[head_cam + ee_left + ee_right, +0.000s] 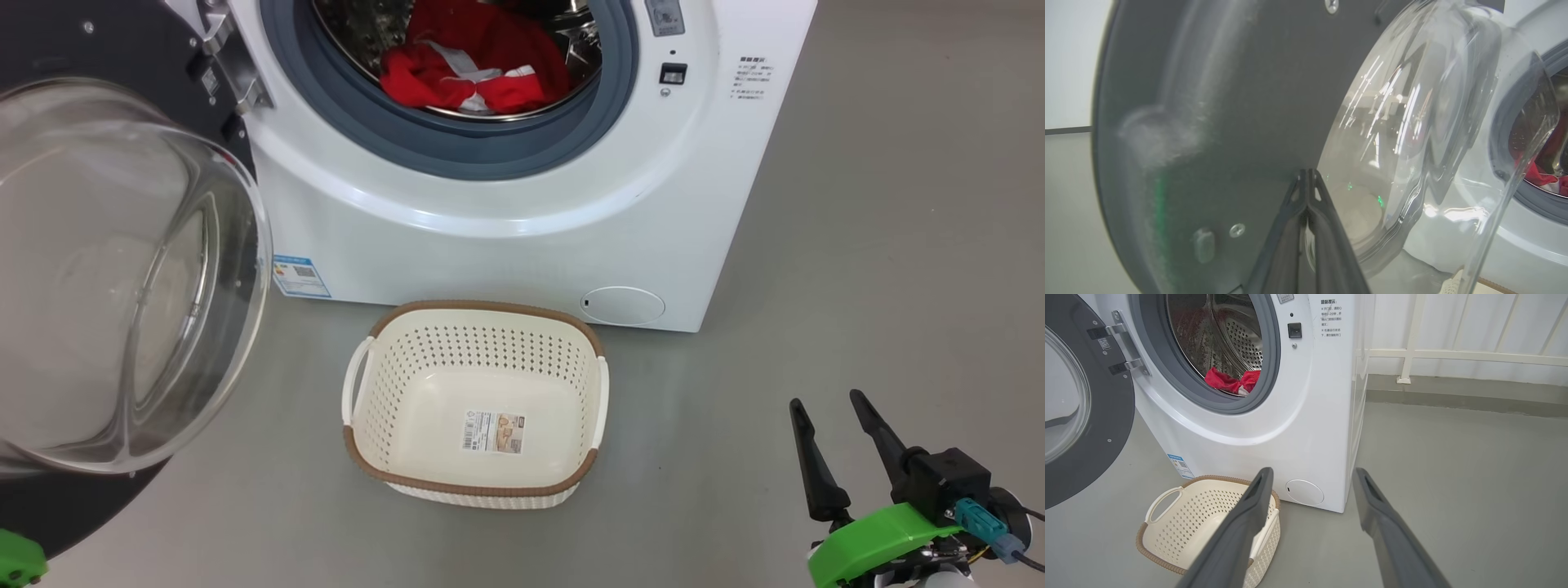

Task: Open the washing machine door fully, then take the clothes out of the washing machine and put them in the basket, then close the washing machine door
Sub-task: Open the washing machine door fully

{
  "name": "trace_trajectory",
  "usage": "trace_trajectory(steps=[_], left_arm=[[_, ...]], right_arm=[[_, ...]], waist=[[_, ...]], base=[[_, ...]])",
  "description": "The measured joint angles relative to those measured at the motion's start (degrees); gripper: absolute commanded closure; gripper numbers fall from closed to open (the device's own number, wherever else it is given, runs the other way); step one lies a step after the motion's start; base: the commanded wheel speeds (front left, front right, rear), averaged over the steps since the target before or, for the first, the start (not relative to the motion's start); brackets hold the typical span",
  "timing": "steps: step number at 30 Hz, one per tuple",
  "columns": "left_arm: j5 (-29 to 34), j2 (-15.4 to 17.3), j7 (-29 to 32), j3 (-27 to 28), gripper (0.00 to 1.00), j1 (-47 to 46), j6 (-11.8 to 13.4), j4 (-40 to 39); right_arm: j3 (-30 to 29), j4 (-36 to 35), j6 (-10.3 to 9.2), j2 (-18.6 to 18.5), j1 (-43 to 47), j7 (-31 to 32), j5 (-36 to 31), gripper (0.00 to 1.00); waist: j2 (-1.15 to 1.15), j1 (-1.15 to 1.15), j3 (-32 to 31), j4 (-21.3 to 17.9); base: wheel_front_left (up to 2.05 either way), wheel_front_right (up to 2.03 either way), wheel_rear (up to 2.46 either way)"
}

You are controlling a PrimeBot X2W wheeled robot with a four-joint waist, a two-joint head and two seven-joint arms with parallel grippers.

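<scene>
We look steeply down from the head on the basket and washing machine; the right wrist shares both, from low; the left wrist faces the washing machine door closely.

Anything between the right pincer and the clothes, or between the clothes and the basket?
Nothing visible. The washing machine door is swung out to the left, clear of the drum mouth, so the open right pincer has a free line to the clothes. The empty basket sits on the floor below the mouth.
</scene>
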Motion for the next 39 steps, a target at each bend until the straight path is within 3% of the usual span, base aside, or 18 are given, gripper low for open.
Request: trace_trajectory(steps=[12,21,23,25,27,28,39], left_arm=[[3.79,-7.94,-0.24,1.43,1.00,7.90,-0.40,-11.17],[6.92,-12.26,1.96,-5.33,1.00,17.35,-0.32,-23.32],[7.37,-12.72,3.00,-6.91,0.86,18.82,-0.33,-25.33],[7.57,-12.99,3.76,-8.44,0.59,19.64,-0.34,-26.98],[8.25,-13.27,4.68,-10.31,0.07,20.11,-0.48,-28.21],[8.44,-13.47,5.04,-11.24,0.00,20.17,-0.49,-28.72],[10.92,-13.48,8.57,-20.09,0.00,19.97,-3.53,-29.95]], right_arm=[[0.41,0.60,0.00,0.00,0.27,0.00,0.09,0.00],[1.01,0.68,0.00,0.00,0.81,-0.01,0.09,0.00],[1.22,0.52,0.00,0.00,1.05,-0.01,0.09,0.00],[1.19,0.32,0.00,0.01,1.75,-0.01,0.10,0.00],[1.20,0.34,0.00,0.01,2.08,-0.02,0.18,0.00],[1.22,0.27,0.00,0.01,2.08,-0.02,0.24,0.00],[1.66,-0.74,0.00,0.00,2.69,-0.08,0.49,0.00]], waist=[[0.00,0.00,-1.95,-0.58],[0.00,0.00,-3.64,-1.32],[0.00,0.00,-3.87,-1.63],[0.00,0.00,-4.06,-1.88],[0.00,0.00,-4.21,-2.13],[0.00,0.00,-4.26,-2.29],[0.00,0.00,-5.11,-6.54]], base=[[0.00,0.00,0.00],[0.00,0.00,0.00],[0.00,0.00,0.00],[0.00,0.00,0.00],[0.00,0.00,0.00],[0.00,0.00,0.00],[0.00,0.00,0.00]])
